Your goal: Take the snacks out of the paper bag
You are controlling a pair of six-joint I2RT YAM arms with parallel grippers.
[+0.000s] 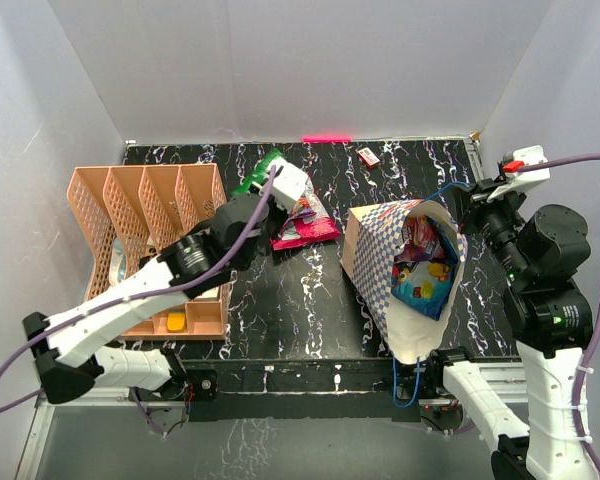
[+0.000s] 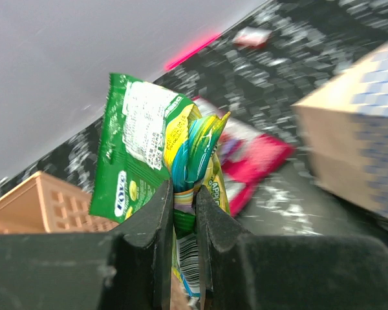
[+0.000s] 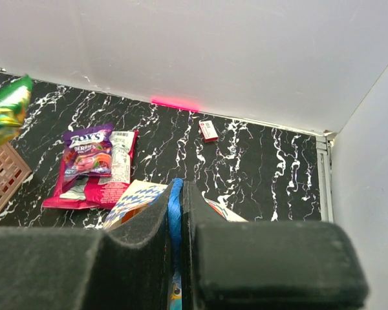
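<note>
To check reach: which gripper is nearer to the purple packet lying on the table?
Left. The left gripper, holding a green packet, hangs just beside the purple packet; the right gripper is beyond the paper bag, pinching its cord.

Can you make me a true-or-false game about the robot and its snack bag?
1. The left gripper is pinching a green packet. True.
2. The paper bag is empty. False: packets still show inside, such as a blue packet.
3. The right gripper is shut on the bag's blue cord handle. True.
4. The purple packet sits in the peach organizer. False: it lies out on the black table.
5. The red-and-white box is inside the bag. False: it lies on the table near the back wall.
</note>
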